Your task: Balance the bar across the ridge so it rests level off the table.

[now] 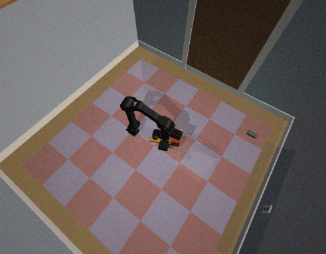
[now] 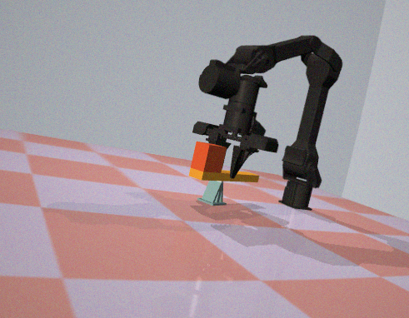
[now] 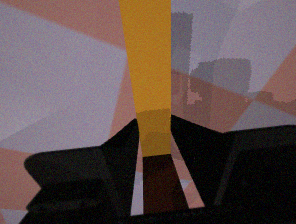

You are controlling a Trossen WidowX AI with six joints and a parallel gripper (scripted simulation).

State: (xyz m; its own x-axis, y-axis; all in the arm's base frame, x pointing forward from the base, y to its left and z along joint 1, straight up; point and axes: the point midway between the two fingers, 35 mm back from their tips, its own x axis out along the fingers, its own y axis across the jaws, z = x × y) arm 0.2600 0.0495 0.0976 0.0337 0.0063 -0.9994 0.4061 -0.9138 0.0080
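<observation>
One arched arm points its pincer point(image 2: 236, 175) straight down, clamping the bar point(image 2: 226, 176).

The checkered floor point(image 2: 117, 250) looks glossy, catching faint reflections; the yellow bar point(image 2: 238, 177) and black hand point(image 2: 238, 166) appear matt, smooth plastic.

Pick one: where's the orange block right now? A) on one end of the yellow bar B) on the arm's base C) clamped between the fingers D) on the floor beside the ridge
A: in the exterior view the orange block sits on the end of the yellow bar, which the gripper grips above the teal ridge.
</observation>
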